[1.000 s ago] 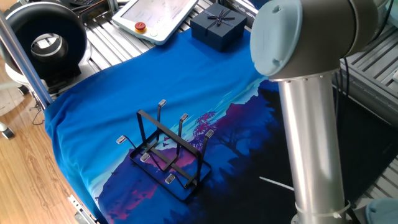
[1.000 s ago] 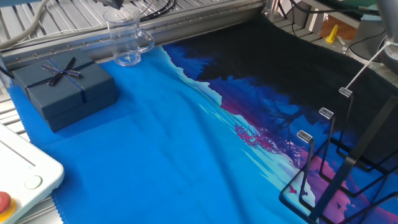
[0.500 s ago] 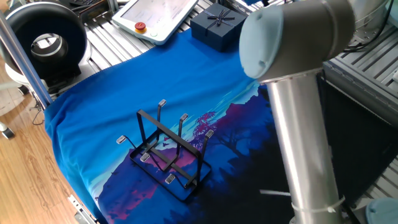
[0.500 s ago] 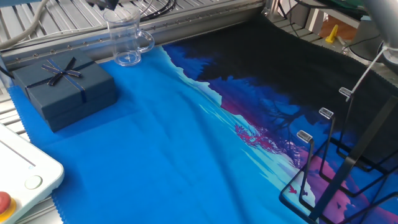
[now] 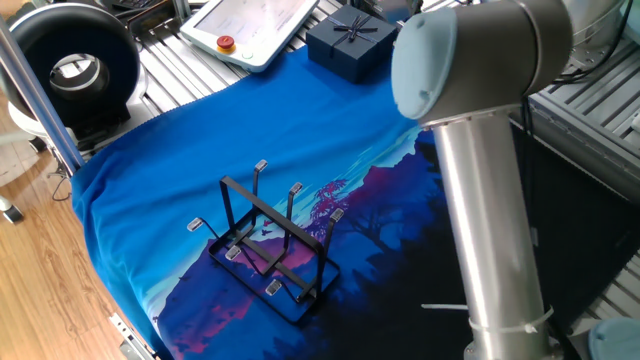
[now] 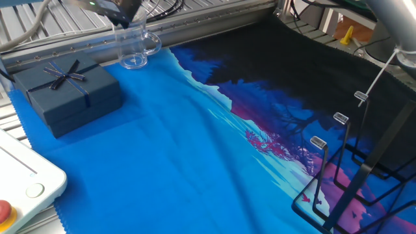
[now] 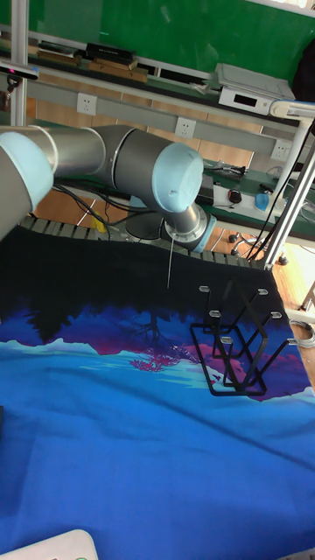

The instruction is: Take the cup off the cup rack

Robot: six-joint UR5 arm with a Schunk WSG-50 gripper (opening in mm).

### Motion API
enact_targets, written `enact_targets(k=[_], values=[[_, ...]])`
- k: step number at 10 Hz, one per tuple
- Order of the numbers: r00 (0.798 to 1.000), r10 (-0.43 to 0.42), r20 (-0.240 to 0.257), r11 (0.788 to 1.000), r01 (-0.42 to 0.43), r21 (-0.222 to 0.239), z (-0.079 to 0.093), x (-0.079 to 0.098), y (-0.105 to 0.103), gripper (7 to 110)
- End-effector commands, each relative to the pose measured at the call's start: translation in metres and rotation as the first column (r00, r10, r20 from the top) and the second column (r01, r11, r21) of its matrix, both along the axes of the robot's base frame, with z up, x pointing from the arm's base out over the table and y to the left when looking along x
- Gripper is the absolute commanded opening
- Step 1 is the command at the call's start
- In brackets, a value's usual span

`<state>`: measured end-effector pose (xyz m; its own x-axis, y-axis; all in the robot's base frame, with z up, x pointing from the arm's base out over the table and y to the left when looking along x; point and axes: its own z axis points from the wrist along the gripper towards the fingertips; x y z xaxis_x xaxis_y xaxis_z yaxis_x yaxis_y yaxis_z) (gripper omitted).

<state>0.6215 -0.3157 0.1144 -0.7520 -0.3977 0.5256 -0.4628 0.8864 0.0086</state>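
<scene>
The cup (image 6: pixel 133 44) is a clear mug with a loop handle. It stands upright on the table by the far edge of the blue cloth, away from the cup rack (image 6: pixel 354 188). The black wire rack (image 5: pixel 262 206) stands on the cloth with nothing on its grey-tipped prongs, and it also shows in the tall fixed view (image 7: pixel 236 350). Only a blurred dark part of my gripper (image 6: pixel 116 9) shows, at the frame's top edge just above the cup's rim. Its jaws are not readable. In one fixed view the arm hides the cup.
A dark blue gift box (image 6: pixel 65 94) with a ribbon sits close to the cup. A white teach pendant (image 5: pixel 250 25) lies beyond the cloth. My large arm (image 5: pixel 480 150) stands over the right side of the table. An aluminium rail runs behind the cup.
The arm's upper joint has swung slightly, and the dark gripper part above the cup has shifted and blurred. Cup and rack have not moved.
</scene>
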Motion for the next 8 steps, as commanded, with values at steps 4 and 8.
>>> enact_targets(k=[4, 8], values=[[0.997, -0.069, -0.036, 0.997, 0.07, 0.017, 0.018, 0.005, 0.033, 22], [0.992, -0.113, -0.061, 0.993, 0.111, -0.032, 0.013, -0.003, 0.023, 22]])
